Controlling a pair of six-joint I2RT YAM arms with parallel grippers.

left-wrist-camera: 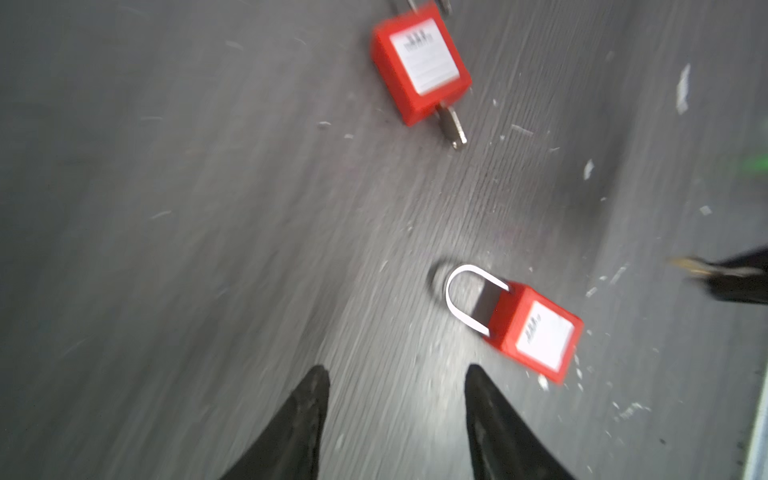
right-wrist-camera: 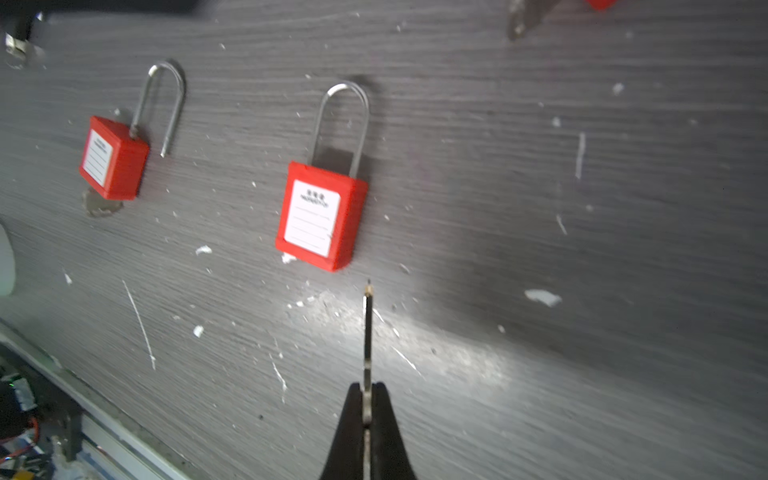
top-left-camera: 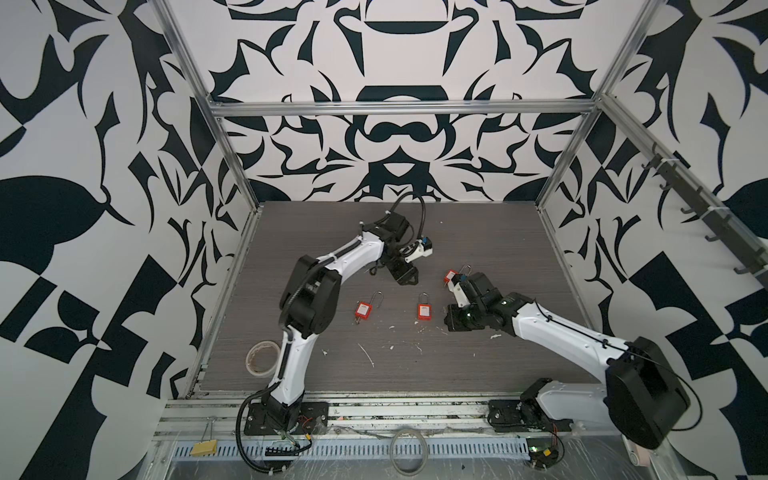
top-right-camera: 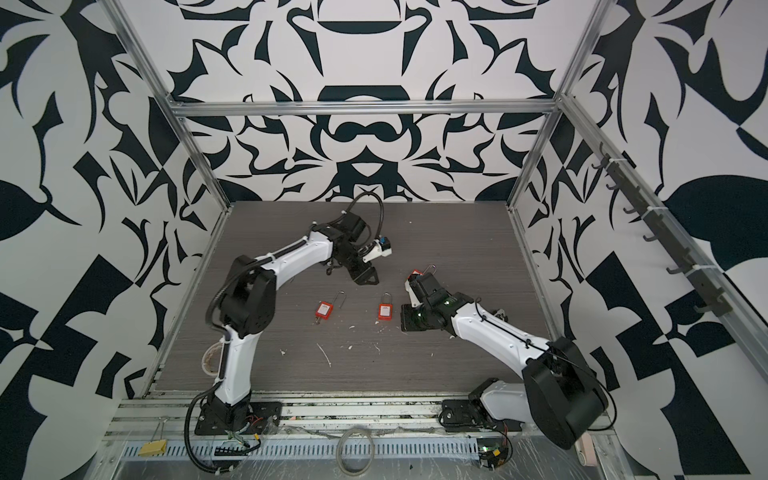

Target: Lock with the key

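Across your grey worktop, your left claw hangs with its jaws parted and nothing between them, while your right claw is pinched tight on the key. The left padlock lies with its shackle sprung open, the middle padlock with its shackle seated, and the third padlock is partly hidden behind your right wrist. The key's blade points at the middle padlock's base, near but not touching.
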